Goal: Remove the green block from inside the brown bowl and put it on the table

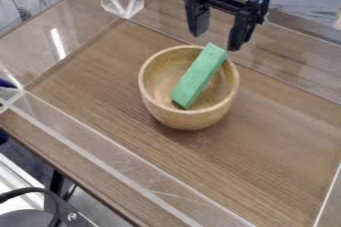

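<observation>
green block beneath open claw green block (200, 76) below open, downward-pointing claw (218, 34)

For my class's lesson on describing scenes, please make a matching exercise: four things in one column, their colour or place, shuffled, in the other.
Things
1. Green block
2. Brown bowl
3. Gripper
4. Table

Descriptions
A. wood-grained, beneath the bowl
B. black, open above the block
C. leaning on the bowl's rim
D. round and light tan, holding the block

Pairs: 1-C, 2-D, 3-B, 4-A

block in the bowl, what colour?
Green, a bright, slightly bluish green; shows best in the camera view.
</observation>
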